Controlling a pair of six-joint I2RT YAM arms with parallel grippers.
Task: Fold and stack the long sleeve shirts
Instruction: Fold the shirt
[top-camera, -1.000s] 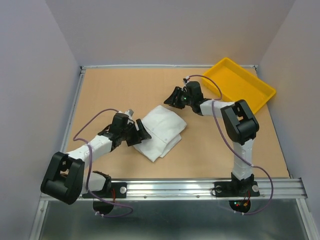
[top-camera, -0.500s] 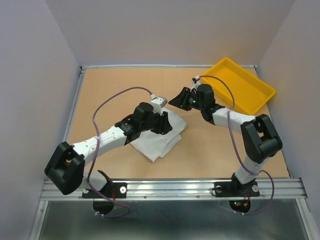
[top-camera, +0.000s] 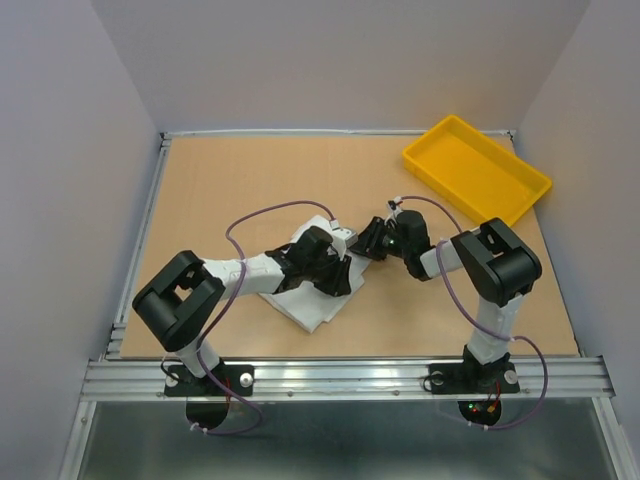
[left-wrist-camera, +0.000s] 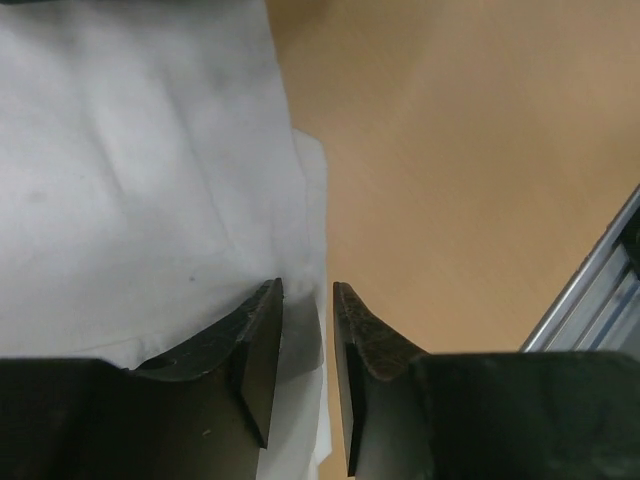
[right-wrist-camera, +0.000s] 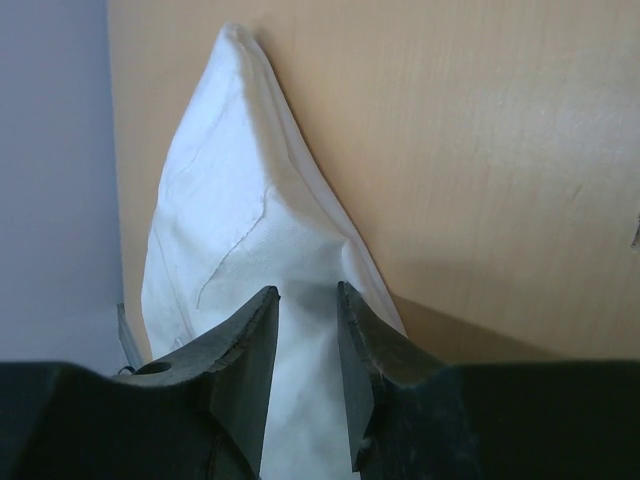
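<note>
One white long sleeve shirt (top-camera: 312, 305) lies folded in a small bundle on the tan table (top-camera: 230, 180). My left gripper (top-camera: 345, 280) reaches across it to its right edge. In the left wrist view that gripper (left-wrist-camera: 307, 287) has its jaws a narrow gap apart, with the shirt (left-wrist-camera: 140, 170) edge lying in the gap and bare table beside it. My right gripper (top-camera: 362, 245) meets the shirt's far right corner. In the right wrist view its jaws (right-wrist-camera: 306, 290) straddle the shirt (right-wrist-camera: 240, 230), a narrow gap apart, with cloth filling the gap.
A yellow tray (top-camera: 478, 170) sits at the back right corner, with nothing in it. A metal rail (top-camera: 350, 375) runs along the near edge, and it shows at the right of the left wrist view (left-wrist-camera: 600, 290). Purple cables loop over both arms.
My left arm swung right across the shirt to its right edge and its jaws narrowed a lot. My right gripper came down and toward the front from beyond the shirt's far edge to its corner and narrowed slightly.
</note>
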